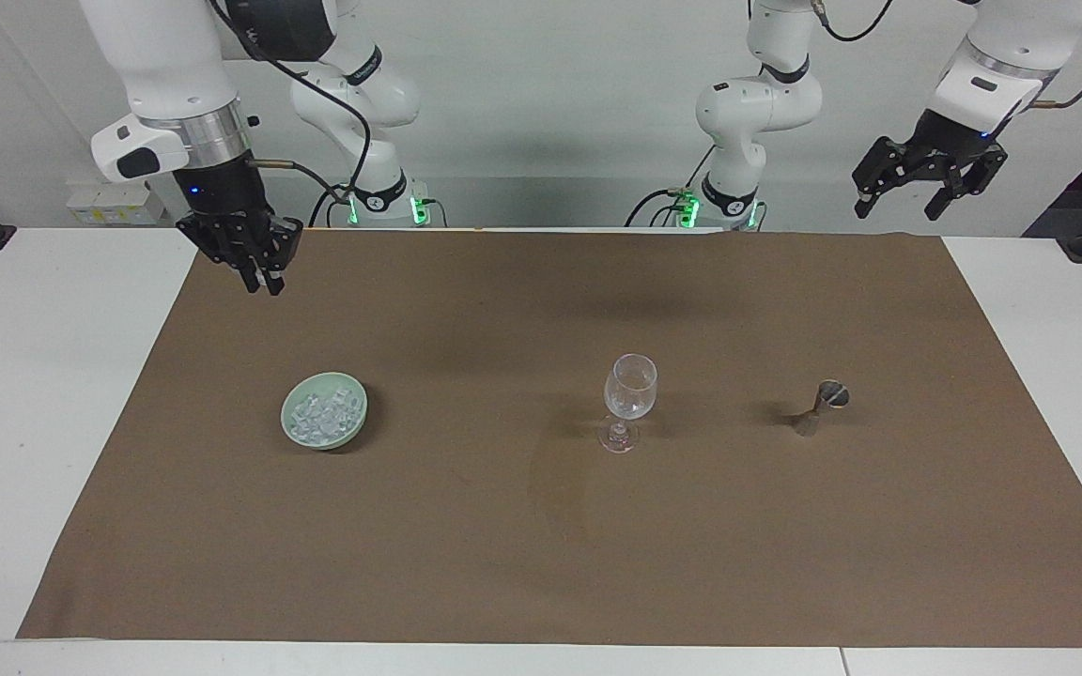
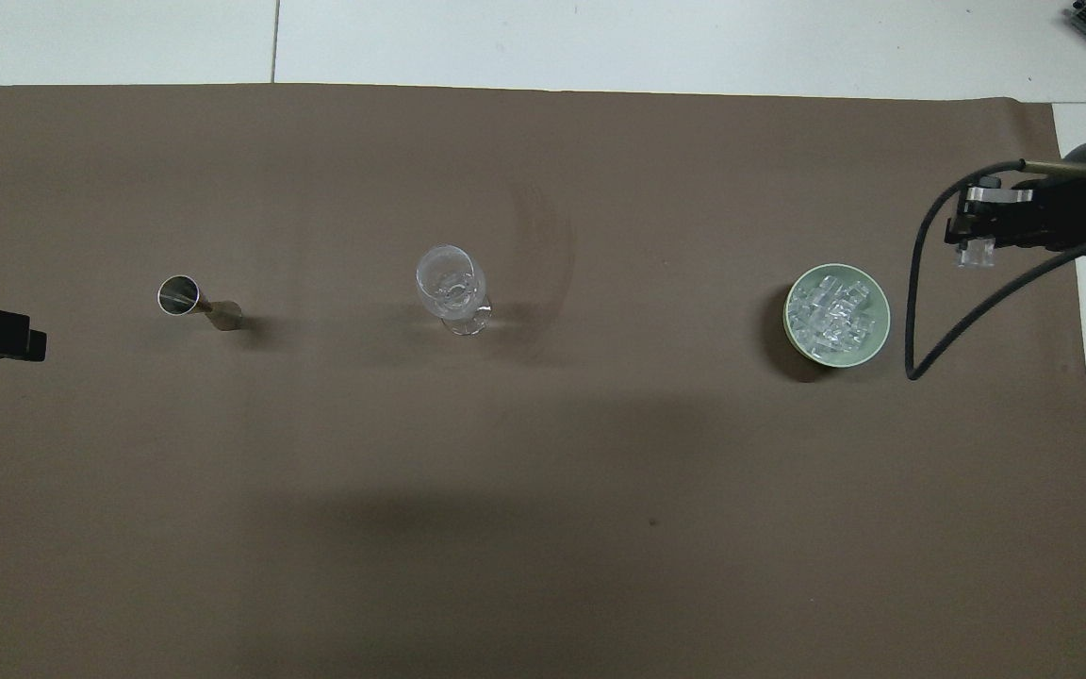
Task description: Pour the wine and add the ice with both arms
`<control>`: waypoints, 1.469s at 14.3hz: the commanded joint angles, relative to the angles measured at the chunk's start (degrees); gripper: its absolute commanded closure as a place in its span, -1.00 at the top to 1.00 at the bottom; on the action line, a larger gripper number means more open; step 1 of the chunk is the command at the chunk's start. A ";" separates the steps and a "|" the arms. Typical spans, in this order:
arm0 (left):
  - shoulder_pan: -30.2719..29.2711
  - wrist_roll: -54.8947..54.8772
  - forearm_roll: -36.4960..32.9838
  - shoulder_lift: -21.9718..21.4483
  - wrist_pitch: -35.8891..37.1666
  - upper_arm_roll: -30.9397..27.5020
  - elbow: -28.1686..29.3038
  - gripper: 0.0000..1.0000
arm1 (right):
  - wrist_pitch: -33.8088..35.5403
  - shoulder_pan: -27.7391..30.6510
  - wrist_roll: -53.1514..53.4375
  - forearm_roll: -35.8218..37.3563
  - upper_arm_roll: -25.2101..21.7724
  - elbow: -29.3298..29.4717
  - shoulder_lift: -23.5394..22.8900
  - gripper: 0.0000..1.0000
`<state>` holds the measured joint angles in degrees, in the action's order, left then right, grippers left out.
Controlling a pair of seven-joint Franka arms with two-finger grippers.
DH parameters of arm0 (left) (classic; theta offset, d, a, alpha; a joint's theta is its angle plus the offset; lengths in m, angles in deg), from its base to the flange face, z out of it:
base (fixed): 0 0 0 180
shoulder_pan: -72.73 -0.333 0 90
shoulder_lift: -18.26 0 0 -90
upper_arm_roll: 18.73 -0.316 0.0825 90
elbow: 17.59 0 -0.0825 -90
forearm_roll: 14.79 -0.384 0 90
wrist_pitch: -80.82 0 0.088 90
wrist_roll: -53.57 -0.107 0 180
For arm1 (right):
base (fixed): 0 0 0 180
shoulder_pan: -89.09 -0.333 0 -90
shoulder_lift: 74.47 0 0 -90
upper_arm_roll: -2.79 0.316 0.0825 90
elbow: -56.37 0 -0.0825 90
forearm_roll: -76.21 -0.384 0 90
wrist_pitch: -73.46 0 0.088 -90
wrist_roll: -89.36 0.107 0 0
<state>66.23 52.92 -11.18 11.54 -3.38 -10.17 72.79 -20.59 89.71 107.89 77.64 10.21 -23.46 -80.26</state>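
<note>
The ice (image 1: 320, 413) fills a pale green bowl (image 1: 360, 413) on the brown mat toward the right arm's end; ice (image 2: 833, 309) and bowl (image 2: 868, 351) also show in the overhead view. My right gripper (image 1: 261, 280) hangs high over the mat's edge at that end, shut on one clear ice cube (image 2: 974, 253); the gripper (image 2: 972, 238) also shows from overhead. A clear stemmed wine glass (image 1: 628, 399) (image 2: 452, 283) stands upright mid-mat. My left gripper (image 1: 921, 192) (image 2: 34, 339) is open, empty and raised at the left arm's end.
A small metal jigger (image 1: 818, 408) (image 2: 194, 302) stands on the mat between the wine glass and the left arm's end. The brown mat (image 1: 541, 563) covers most of the white table. A black cable (image 2: 920, 311) hangs from the right wrist.
</note>
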 commanded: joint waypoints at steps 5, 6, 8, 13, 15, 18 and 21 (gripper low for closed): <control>-0.44 -0.05 0.87 -0.84 0.62 -0.21 0.76 1.00 | 3.35 -8.44 17.93 -2.81 3.83 12.86 -6.87 -1.00; -0.35 -0.05 0.87 -0.84 0.62 -0.21 0.76 1.00 | 2.56 -8.71 20.12 -3.88 4.10 13.30 -7.30 -1.00; -0.44 -0.05 0.87 -0.84 0.62 -0.21 0.76 1.00 | 0.54 -10.28 25.22 -4.41 5.50 13.48 -7.92 -1.00; -0.53 -0.14 0.87 -0.84 0.62 -0.30 0.76 1.00 | -8.84 -16.34 33.05 -4.59 6.21 15.06 -13.80 -1.00; -0.53 -0.14 0.87 -0.84 0.62 -0.30 0.76 1.00 | -14.38 -18.11 34.73 -4.77 6.47 15.15 -17.05 -1.00; -0.61 -0.14 0.78 -0.84 0.70 -0.30 0.76 1.00 | -20.28 -19.78 36.57 -4.77 6.47 15.32 -20.31 -1.00; -0.53 -0.14 0.87 -0.84 0.62 -0.30 0.76 1.00 | -22.75 -22.06 37.28 -4.77 6.47 15.76 -21.54 -1.00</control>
<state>66.15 52.92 -11.00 11.49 -3.35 -10.54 73.30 -42.91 68.62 143.82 73.95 16.37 -10.31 -100.43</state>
